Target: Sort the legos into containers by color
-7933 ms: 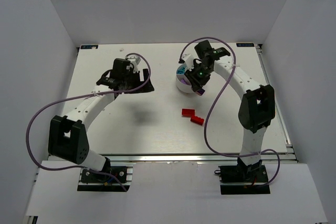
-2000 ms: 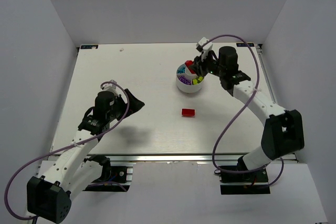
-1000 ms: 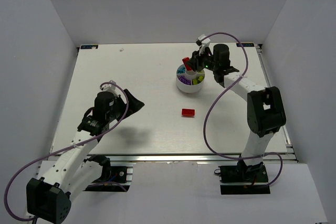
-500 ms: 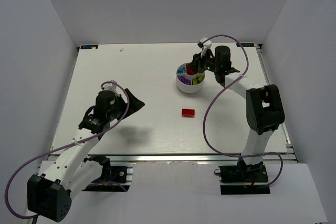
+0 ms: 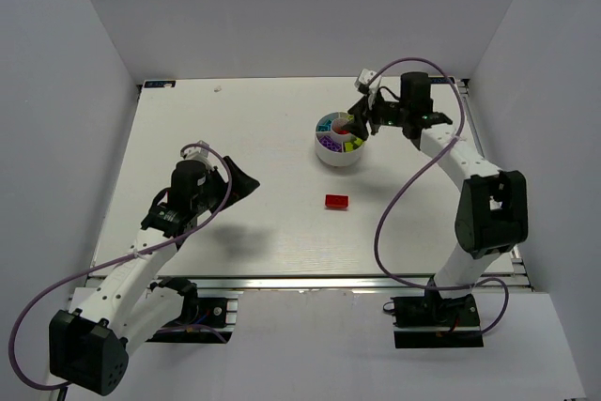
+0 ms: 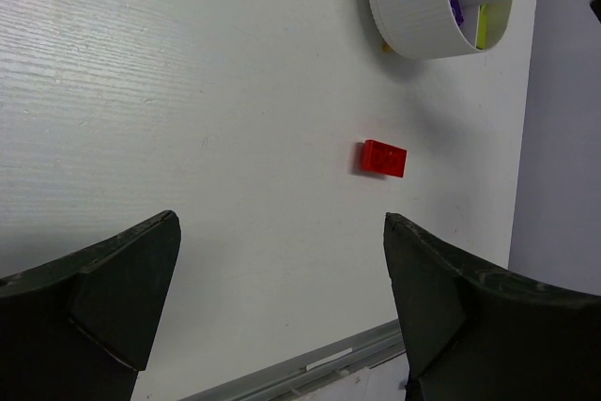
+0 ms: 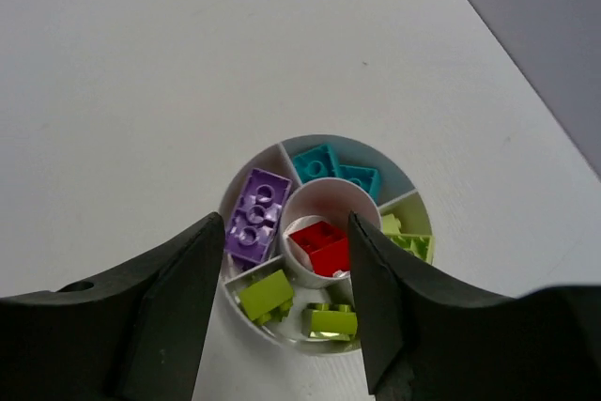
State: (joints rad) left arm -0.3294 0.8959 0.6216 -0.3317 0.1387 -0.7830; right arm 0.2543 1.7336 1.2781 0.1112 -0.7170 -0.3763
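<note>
The dish stands toward the far right of the table, and the right gripper hangs directly over it, jaws parted to a middling width with nothing between them. Its dark fingers frame the dish from either side in the wrist view without touching it. Inside, a red brick lies in the round hub at the centre, tilted slightly against the wall. Around it, two purple bricks fill the left wedge, two cyan bricks lie side by side in the top wedge, and lime bricks sit in the lower and right-hand wedges (whether a divider parts the lower two is hard to make out). A loose red brick lies flat on the bare table, studs up as far as can be seen, nearer the arm bases than the dish and clearly apart from it. The left gripper hovers over the near-left part of the table, well away from the dish, with its jaws spread as wide as they go and empty. From its wrist camera the loose red brick shows ahead, closer to the right-hand jaw, and the dish appears beyond it at the top edge, partly cut off.
</note>
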